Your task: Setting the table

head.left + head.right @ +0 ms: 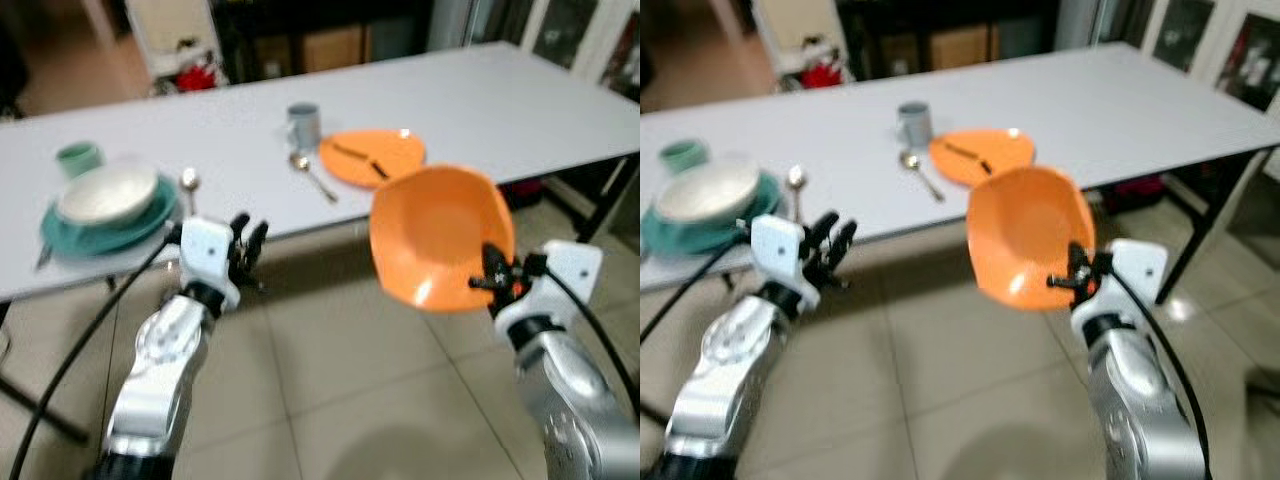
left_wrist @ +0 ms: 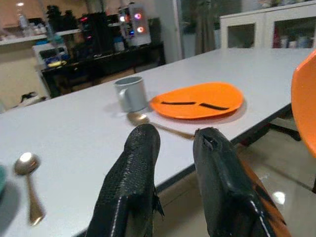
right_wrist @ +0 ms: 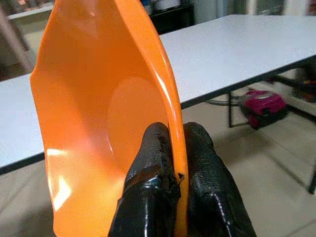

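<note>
Black fingers of the right gripper (image 3: 170, 197) are pinching a plain orange bowl (image 1: 440, 235). Beyond them, an orange plate (image 1: 372, 157) is carrying two dark strips, a grey mug (image 1: 303, 124) beside it. Farther off, a whitish bowl (image 1: 107, 193), perhaps cream, is sitting on a teal plate (image 1: 70, 236).

Pink vacuum cleaner (image 3: 264, 105) under table, dark shelving with electronics (image 2: 106, 29), tiled floor (image 1: 330, 380)

My two arms are silver and rounded, jointed in smooth metal segments. Each ends in a white, boxy wrist block. From these my left gripper (image 1: 246, 243) and right gripper (image 3: 170, 170) extend as long black fingers (image 2: 133, 182) with a rough, rubbery skin. A black cable loops along each arm.
</note>
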{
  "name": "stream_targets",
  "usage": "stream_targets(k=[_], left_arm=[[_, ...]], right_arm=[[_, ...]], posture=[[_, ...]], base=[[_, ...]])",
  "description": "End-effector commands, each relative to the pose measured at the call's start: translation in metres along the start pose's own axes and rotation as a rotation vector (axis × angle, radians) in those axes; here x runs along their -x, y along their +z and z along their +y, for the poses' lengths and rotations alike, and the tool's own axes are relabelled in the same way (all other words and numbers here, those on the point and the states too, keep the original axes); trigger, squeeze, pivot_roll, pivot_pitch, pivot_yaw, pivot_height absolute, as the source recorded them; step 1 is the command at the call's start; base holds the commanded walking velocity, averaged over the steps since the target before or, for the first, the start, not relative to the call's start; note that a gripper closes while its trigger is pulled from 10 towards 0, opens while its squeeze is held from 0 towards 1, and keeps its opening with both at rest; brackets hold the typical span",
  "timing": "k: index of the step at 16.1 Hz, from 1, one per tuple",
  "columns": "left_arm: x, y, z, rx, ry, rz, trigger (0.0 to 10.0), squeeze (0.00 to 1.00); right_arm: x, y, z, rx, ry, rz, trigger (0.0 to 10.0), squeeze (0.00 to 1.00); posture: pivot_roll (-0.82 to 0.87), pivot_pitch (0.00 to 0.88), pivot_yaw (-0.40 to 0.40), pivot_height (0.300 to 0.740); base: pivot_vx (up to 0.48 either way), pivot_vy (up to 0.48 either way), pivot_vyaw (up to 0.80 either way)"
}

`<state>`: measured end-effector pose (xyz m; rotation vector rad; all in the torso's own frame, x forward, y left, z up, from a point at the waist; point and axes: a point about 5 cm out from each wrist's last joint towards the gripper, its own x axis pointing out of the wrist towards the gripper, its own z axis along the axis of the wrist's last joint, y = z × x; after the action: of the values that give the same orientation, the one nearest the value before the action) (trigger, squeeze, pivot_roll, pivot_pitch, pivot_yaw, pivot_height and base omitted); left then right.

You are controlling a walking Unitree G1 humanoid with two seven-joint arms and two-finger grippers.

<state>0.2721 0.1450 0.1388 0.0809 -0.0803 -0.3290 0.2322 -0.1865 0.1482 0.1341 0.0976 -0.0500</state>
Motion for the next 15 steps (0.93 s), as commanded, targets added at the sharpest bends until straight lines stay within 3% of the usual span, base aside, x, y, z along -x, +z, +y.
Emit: stream_targets(k=[1,7,10,15], left_arm=[[-0.0018,0.0018,-0.0052,0.008,-0.024,-0.004,10.0,0.00],[-0.0016,-0.0009,-0.0034,-0.020,-0.036,0.033,10.0,0.00],[-0.0018,-0.0011,-0.0045,-0.019,-0.044,0.036,10.0,0.00],[-0.0020,-0.0017,-0.0040,-0.022,-0.047,0.041,10.0,0.00]], right_arm=[[0.0021,0.0116,-0.0044,0.005,-0.019,-0.054,10.0,0.00],[0.0013,0.0104,-0.0038,-0.020,-0.020,-0.042,10.0,0.00],[0.0005,0.0124,-0.0036,-0.025,-0.020,-0.045,10.0,0.00],[-0.0006,0.0172,-0.0040,-0.029,-0.010,-0.055,10.0,0.00]], posture=[[-0.01,0.000,0.084,0.740],[-0.01,0.000,0.086,0.740],[-0.01,0.000,0.088,0.740],[-0.01,0.000,0.087,0.740]], base=[[0.469,0.000,0.00],[0.360,0.000,0.00],[0.324,0.000,-0.59],[0.324,0.000,0.00]])
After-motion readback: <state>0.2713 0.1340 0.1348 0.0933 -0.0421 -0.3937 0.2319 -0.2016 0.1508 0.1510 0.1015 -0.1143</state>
